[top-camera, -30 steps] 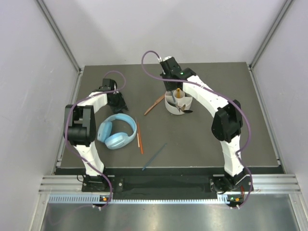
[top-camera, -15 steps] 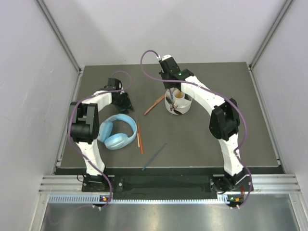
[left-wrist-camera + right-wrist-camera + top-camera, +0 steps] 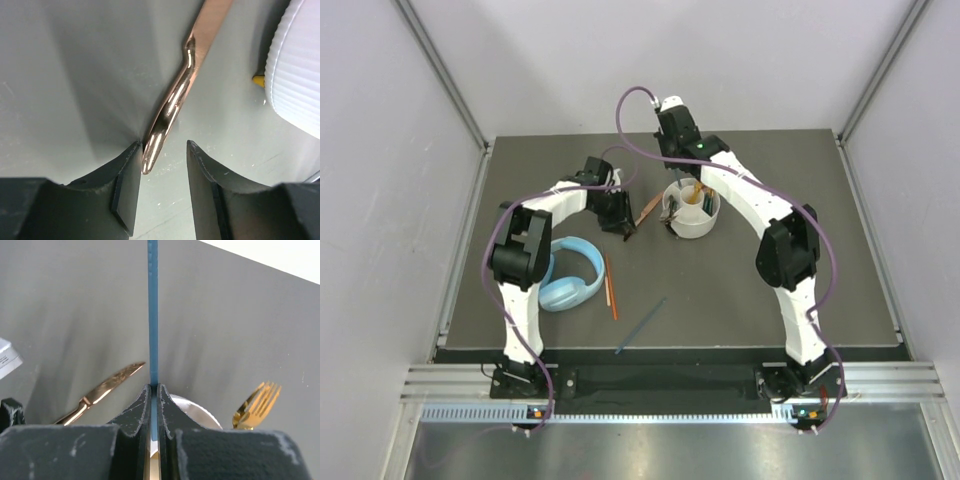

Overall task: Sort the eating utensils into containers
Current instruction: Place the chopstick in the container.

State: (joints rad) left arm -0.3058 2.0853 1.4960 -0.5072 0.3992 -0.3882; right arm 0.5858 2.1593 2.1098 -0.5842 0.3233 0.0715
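Nearest the arm bases, well short of the white holder [image 3: 705, 228], a loose teal chopstick [image 3: 641, 325] lies slantwise on the desk [image 3: 840, 290]. Just beyond it, left of the holder, a pair of orange chopsticks [image 3: 610, 285] lies beside the light blue headphones [image 3: 568, 275]. None of these has been sorted yet.

Closer to the holder, just off its left side, lies a bronze utensil [image 3: 180, 95]. The left claw [image 3: 164, 147] is down at its near tip, jaws parted a little with the tip between them and nothing gripped. I'd say this is the approach to a pick.

Over the holder, the right claw [image 3: 153, 387] is pinched tight on a held teal chopstick [image 3: 152, 315]. Whether its lower end has reached a compartment I cannot tell.

Inside the holder a gold fork [image 3: 255, 402] stands upright with a few other pieces, so some sorting is done. By my reckoning the job is about half through: the held stick, the bronze piece and three loose chopsticks remain.
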